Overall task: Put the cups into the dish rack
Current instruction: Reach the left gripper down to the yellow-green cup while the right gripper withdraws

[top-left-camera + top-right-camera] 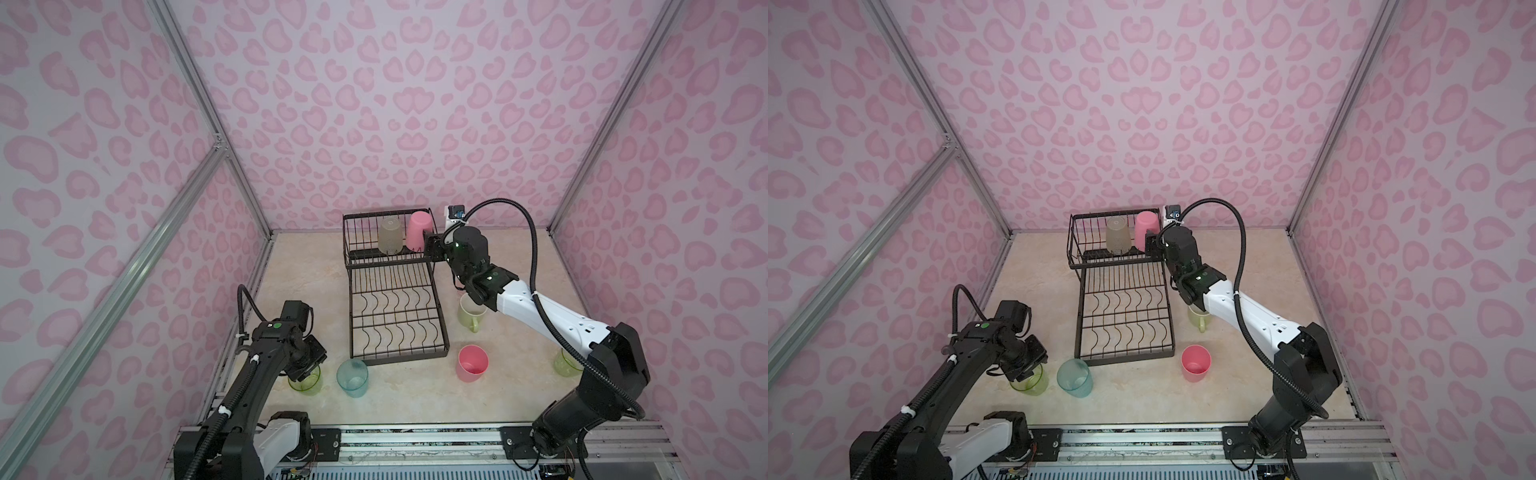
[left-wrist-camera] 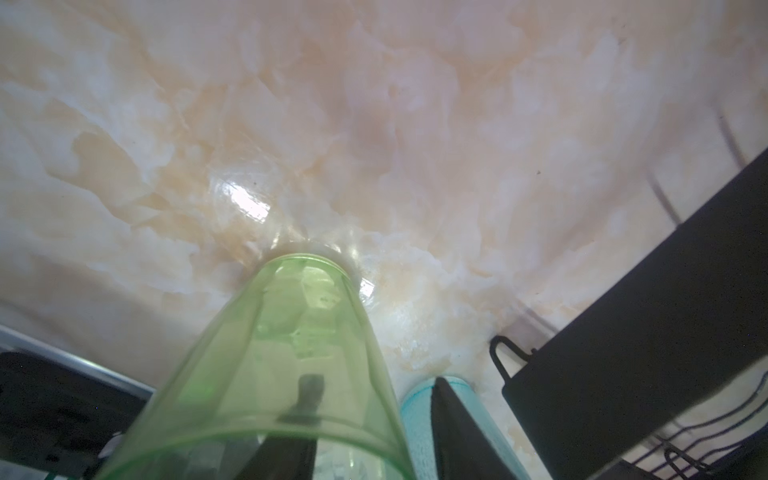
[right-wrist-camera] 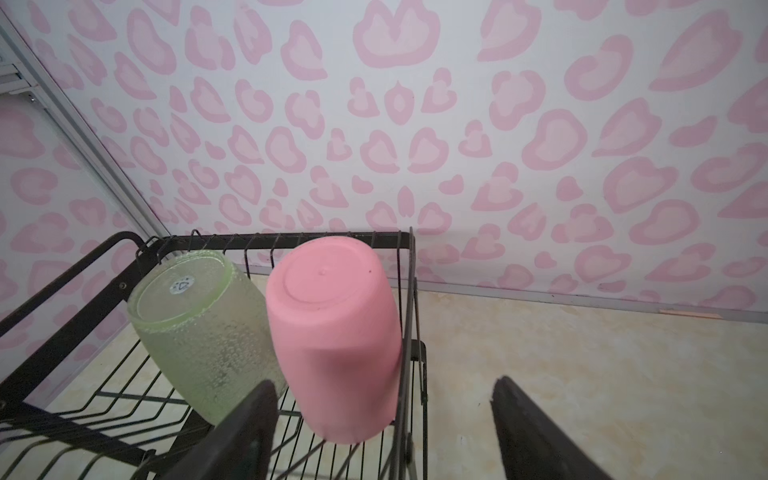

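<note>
The black wire dish rack (image 1: 399, 358) stands mid-table. In its raised basket a frosted grey-olive cup (image 1: 390, 237) and a pink cup (image 3: 332, 340) sit upside down. My right gripper (image 3: 384, 384) is open at the basket's right side, with the pink cup and the side wires between its fingers, untouched. My left gripper (image 2: 374, 382) is open astride the wall of a yellow-green cup (image 2: 291, 353). One finger is inside that cup, the other between it and the teal cup (image 1: 352, 377). On the table stand a pale green mug (image 1: 471, 313), a pink cup (image 1: 472, 363) and another yellow-green cup (image 1: 566, 363).
The small white camera mount on my right wrist is beside the basket's right corner. Patterned walls close in the table on three sides. A metal rail (image 1: 415, 432) carrying both arm bases runs along the front edge. My right forearm hangs over the pale green mug.
</note>
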Controlling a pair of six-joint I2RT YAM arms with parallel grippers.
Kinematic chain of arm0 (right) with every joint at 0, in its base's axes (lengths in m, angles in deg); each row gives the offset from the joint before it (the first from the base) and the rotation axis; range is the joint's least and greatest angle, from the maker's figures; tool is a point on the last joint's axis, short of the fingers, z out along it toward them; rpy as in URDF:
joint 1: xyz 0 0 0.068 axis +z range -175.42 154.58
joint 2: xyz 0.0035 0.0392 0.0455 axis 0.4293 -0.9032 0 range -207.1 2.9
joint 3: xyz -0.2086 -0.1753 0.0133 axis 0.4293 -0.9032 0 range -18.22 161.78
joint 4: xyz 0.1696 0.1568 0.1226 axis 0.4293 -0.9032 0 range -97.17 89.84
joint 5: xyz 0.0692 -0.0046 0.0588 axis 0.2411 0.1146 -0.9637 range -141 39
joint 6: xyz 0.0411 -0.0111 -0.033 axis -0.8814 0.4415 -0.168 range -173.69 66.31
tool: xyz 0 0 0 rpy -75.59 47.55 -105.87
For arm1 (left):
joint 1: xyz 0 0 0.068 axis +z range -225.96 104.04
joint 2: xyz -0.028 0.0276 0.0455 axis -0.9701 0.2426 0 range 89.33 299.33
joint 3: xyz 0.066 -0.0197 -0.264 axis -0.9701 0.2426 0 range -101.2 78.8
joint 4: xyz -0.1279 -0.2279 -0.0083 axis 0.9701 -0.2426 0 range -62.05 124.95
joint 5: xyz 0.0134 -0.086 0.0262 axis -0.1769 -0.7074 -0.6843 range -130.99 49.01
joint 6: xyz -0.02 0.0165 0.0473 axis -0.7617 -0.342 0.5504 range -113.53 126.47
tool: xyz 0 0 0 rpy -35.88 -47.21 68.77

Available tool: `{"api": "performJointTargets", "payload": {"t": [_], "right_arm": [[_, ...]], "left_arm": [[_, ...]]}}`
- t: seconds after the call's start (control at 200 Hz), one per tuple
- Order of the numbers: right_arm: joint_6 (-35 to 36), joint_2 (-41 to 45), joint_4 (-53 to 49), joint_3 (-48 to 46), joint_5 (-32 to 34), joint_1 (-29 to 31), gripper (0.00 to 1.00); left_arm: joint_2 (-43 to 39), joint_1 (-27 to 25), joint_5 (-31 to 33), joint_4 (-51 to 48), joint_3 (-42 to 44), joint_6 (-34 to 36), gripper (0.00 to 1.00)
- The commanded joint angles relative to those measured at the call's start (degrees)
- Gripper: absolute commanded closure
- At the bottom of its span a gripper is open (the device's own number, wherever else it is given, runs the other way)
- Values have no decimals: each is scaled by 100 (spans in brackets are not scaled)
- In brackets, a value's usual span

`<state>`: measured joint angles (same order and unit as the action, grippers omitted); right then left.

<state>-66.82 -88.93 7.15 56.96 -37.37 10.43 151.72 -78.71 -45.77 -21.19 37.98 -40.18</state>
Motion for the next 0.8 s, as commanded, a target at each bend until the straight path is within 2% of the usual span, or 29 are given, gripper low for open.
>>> {"api": "performJointTargets", "payload": {"t": [0.0,0.085,0.105,0.265,0.525,0.8], "right_arm": [[-110,-62,87,2,-43,-7,20],[-138,-75,93,7,-78,-17,20],[-143,-83,95,15,-87,-19,20],[-166,-203,18,93,-115,-27,21],[-247,-228,29,125,-198,-65,21],[-287,-198,25,89,-159,-72,21]], "left_arm": [[60,-29,-79,303,78,-113,63],[127,-33,-25,340,73,-103,63],[139,-41,-15,348,66,-99,67],[285,-45,-21,357,-12,34,76],[279,-77,243,201,-187,318,85],[197,-131,382,130,-742,511,90]]}}
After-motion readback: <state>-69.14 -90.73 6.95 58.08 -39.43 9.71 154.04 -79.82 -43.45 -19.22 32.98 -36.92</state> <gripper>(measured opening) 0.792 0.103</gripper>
